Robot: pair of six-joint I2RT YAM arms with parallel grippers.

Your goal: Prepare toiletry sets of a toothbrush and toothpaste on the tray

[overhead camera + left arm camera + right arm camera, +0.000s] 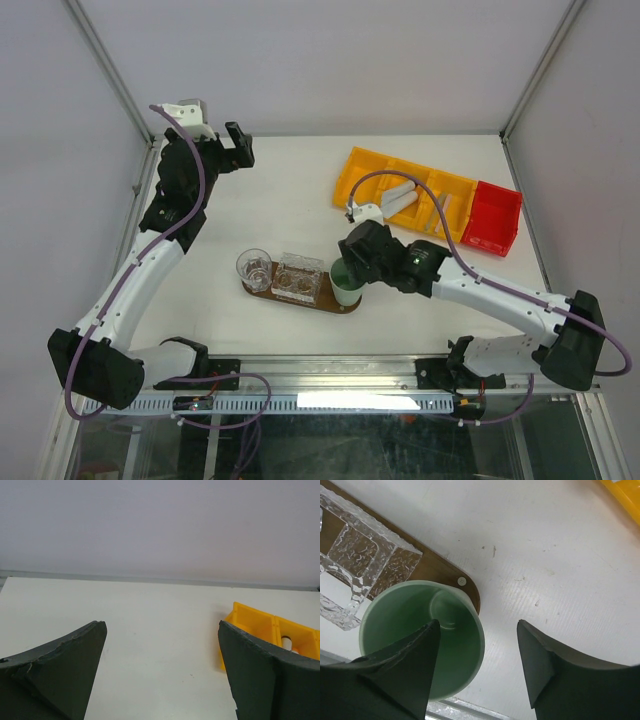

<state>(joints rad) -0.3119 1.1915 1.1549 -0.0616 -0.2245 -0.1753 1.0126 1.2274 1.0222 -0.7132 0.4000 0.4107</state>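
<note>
White tubes [402, 197] and thin brushes [441, 210] are lying in the yellow bin [365, 170], not on the tray [262, 291]. None of either is being seen on the tray.

From the right end effector [350, 265] the bin is lying ahead and off to its right, near. From the left end effector [240, 145] it is lying well apart to its right, across bare tabletop [290, 200]. The right arm is being judged the nearer one for the coming pick.

The tubes' long axes are running slanted across their compartment, near-left to far-right in the top view. The brushes are lying one compartment over, too thin for their lie to be told exactly.

The right end effector is being held released, fingers apart with nothing between them. It is being held just over the rim of the green cup [415, 630], which is standing on the tray's rounded end and looks empty. The left end effector is being held released too, with nothing between its fingers, above the tabletop. In its wrist view the bin's corner is showing past its right finger.

No brand, label or readable writing is being made out on tubes, bin, cup or tray.
</note>
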